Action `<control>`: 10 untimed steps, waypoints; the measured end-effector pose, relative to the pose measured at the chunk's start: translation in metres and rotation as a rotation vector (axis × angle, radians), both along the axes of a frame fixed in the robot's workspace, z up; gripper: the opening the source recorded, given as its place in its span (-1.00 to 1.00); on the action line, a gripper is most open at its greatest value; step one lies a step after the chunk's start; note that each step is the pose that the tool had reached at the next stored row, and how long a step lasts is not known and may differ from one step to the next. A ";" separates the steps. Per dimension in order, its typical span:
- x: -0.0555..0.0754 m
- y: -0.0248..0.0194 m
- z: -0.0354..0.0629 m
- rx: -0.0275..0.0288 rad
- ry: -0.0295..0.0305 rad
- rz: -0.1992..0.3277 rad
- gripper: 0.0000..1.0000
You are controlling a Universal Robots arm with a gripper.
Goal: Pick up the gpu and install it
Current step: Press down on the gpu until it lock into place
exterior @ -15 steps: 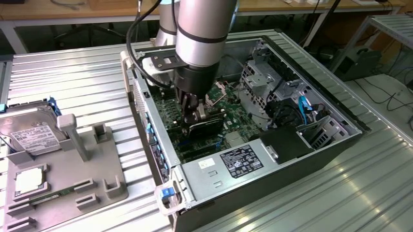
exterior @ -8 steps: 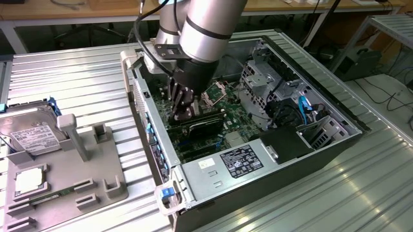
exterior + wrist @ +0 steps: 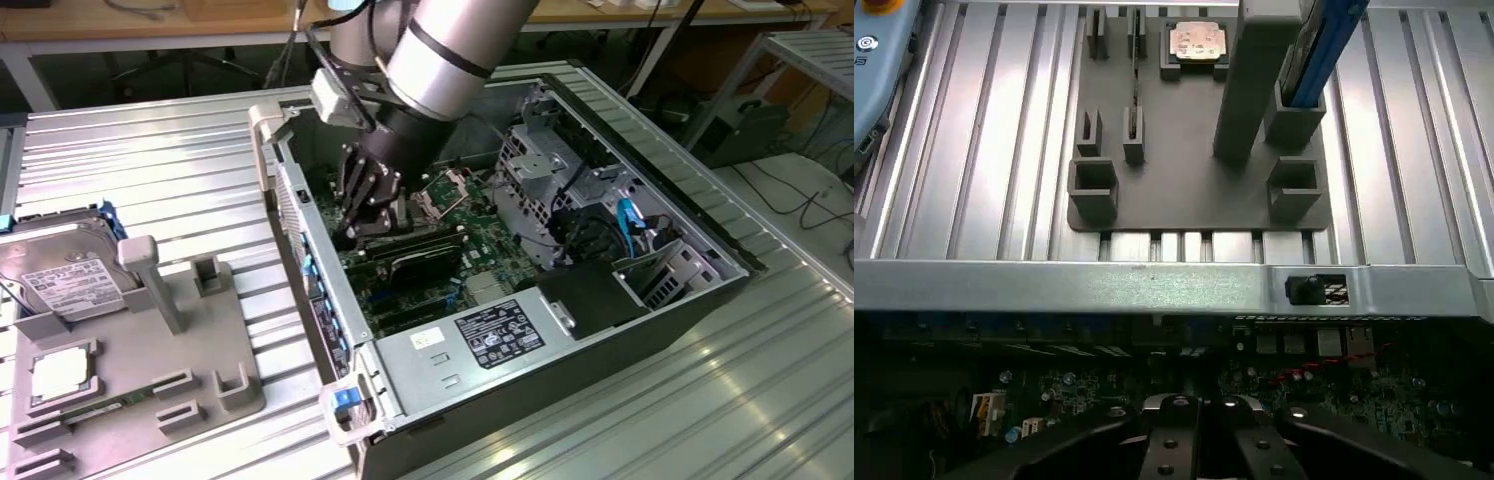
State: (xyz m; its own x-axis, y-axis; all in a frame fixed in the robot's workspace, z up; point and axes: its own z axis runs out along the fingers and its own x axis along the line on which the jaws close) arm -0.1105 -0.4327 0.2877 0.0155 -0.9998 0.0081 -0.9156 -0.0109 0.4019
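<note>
Basically we're at the install end of the job: the gripper (image 3: 370, 222) is down inside the open PC case (image 3: 694, 262), right over the motherboard (image 3: 461, 215), with the gpu (image 3: 416, 262) lying as a flat black card just below its fingertips, along the slot area near the case's rear wall. From the exterior view I judge the card is in or on its slot, but I can't confirm it's fully seated. The fingers are shut on nothing, not gripping the card; in the wrist view the finger bases (image 3: 1199, 440) sit close together over the dark board. So pickup looks done, seating unverified. On the exterior view's left, the grey parts fixture (image 3: 160, 360) has several empty slots; the hard drive (image 3: 60, 270) stands in its holder, a CPU (image 3: 60, 372) sits in its pocket, and a slim memory stick (image 3: 100, 408) lies in its groove. Power supply (image 3: 494, 335) sits at the near end of the case. Surface is a ribbed aluminium-profile counter (image 3: 160, 170), bare metal. Room: wooden workbench (image 3: 160, 20) behind, cables and gear under it, another metal frame at the exterior view's right.
</note>
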 end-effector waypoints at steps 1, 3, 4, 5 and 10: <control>-0.002 0.0005 -0.0005 -0.0001 0.0048 0.000 -0.79; 0.012 -0.0001 -0.0087 -0.0002 0.0499 0.000 -0.79; 0.021 -0.0087 -0.0092 0.0000 0.0749 0.000 -0.79; 0.015 -0.0101 -0.0136 -0.0010 0.0671 0.004 -0.79; 0.012 -0.0115 -0.0198 -0.0160 0.1128 0.010 -0.79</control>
